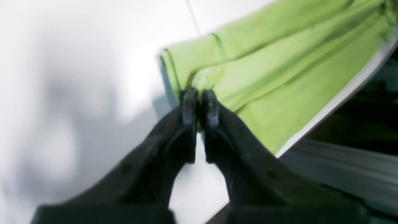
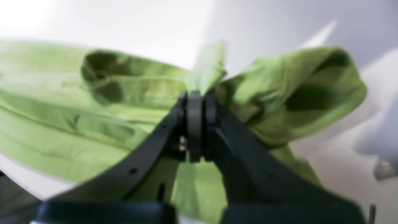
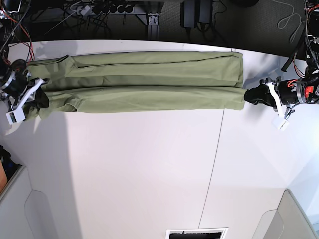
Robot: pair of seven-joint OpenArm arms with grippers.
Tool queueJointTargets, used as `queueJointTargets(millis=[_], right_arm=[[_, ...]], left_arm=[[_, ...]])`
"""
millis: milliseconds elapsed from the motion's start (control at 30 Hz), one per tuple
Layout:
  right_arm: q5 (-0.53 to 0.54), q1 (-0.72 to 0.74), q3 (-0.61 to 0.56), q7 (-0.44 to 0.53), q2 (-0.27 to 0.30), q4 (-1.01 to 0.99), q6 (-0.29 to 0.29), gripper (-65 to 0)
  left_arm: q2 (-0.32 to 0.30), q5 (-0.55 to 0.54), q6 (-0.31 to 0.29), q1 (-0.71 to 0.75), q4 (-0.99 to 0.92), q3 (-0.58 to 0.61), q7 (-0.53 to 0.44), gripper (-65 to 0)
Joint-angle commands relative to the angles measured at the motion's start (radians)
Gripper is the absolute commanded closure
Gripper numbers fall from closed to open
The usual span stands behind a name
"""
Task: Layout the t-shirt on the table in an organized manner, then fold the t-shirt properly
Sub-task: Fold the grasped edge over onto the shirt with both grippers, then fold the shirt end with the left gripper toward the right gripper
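The left gripper point(image 1: 198, 93) has its jaws drawn nearly together, with a narrow slit between the two black fingers point(image 1: 189, 107), and a corner of the t-shirt's point(image 1: 279, 71) hem is nipped between the tips. In the base view this gripper point(image 3: 247, 94) sits at the right end of the cloth, well above the table point(image 3: 149, 174). The right gripper point(image 2: 199, 95) has its jaws pressed together on a bunch of green fabric, and the cloth puffs up in loose folds on both sides of the fingers point(image 2: 194, 118); in the base view it point(image 3: 41, 97) is at the left end. Between the two, the t-shirt point(image 3: 154, 82) lies stretched into a long, narrow band from left to right across the far part of the white table, with lengthwise creases, its far edge near the table's far rim. A thin dark seam point(image 3: 213, 164) crosses the tabletop from near to far, right of middle.
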Motion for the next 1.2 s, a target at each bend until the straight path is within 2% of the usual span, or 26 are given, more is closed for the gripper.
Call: queueJointTargets(millis=[0, 100, 167, 267, 300, 333, 567, 633, 767, 900, 1033, 1167], right_arm=[[0.014, -0.023, 0.026, 0.02, 0.018, 0.041, 0.005, 0.0], [0.01, -0.08, 0.047, 0.019, 0.018, 0.067, 0.004, 0.0], [0.001, -0.1, 0.047, 0.019, 0.017, 0.065, 0.004, 0.0], [0.001, -0.113, 0.047, 0.019, 0.017, 0.065, 0.004, -23.9], [0.001, -0.113, 0.047, 0.019, 0.017, 0.065, 0.004, -29.2], [0.001, -0.112, 0.047, 0.02, 0.017, 0.065, 0.003, -31.5], [0.006, -0.109, 0.047, 0.034, 0.014, 0.065, 0.004, -31.4], [0.005, -0.109, 0.047, 0.039, 0.01, 0.065, 0.004, -31.4], [0.005, -0.11, 0.047, 0.038, -0.023, 0.065, 0.004, -31.4], [0.005, -0.113, 0.046, 0.029, -0.05, 0.065, 0.004, -31.4], [0.005, -0.113, 0.044, 0.027, -0.051, 0.065, 0.004, -31.4], [0.005, -0.113, 0.044, 0.027, -0.052, 0.065, 0.004, -31.4]], left_arm=[[-0.026, -0.034, -0.009, -0.013, 0.013, -0.01, 0.01, -6.6], [-0.027, -0.054, -0.009, -0.013, 0.013, -0.01, 0.043, -7.5], [-0.027, -0.053, -0.009, -0.013, 0.013, -0.01, 0.043, -12.5], [-0.027, -0.053, -0.009, -0.013, 0.013, -0.01, 0.054, -23.2], [-0.027, -0.053, -0.009, -0.013, 0.013, -0.01, 0.056, -26.1], [-0.027, -0.054, -0.009, -0.012, 0.013, -0.01, 0.059, -27.8], [-0.024, -0.113, -0.009, 0.038, 0.013, -0.01, 0.083, -28.8], [-0.011, -0.113, -0.009, 0.052, 0.009, -0.01, 0.081, -31.0], [0.056, -0.111, -0.009, 0.046, -0.023, -0.013, 0.059, -31.7], [0.139, -0.103, -0.009, 0.045, -0.036, -0.075, 0.055, -31.7], [0.201, -0.071, -0.009, 0.045, -0.039, -0.138, 0.033, -31.6], [0.238, -0.005, -0.009, 0.046, -0.04, -0.143, -0.024, -31.6]])
